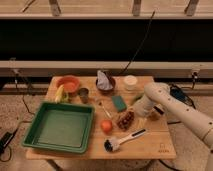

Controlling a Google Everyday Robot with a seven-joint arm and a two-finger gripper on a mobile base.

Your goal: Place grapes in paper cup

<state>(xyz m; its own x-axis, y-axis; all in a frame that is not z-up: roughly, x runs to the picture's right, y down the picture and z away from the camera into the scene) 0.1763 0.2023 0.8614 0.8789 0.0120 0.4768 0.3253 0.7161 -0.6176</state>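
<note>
- My pincer (131, 113) hangs low over the right half of the wooden tabletop (150, 146), with my white arm reaching in from the right edge.
- It sits at the upper edge of the grapes (124, 121). It stands wide open and does not grip them; I cannot tell whether it touches them.
- The grapes lie on the tabletop, just right of the orange fruit (106, 126) and above a scrubbing brush (121, 140).
- The paper cup (130, 82) stands upright at the far edge, apart from the grapes and beside a dark bowl (105, 86) holding crumpled cloth.
- A green sponge (119, 103) lies between cup and grapes, and a green tray (60, 126) fills the left side.
</note>
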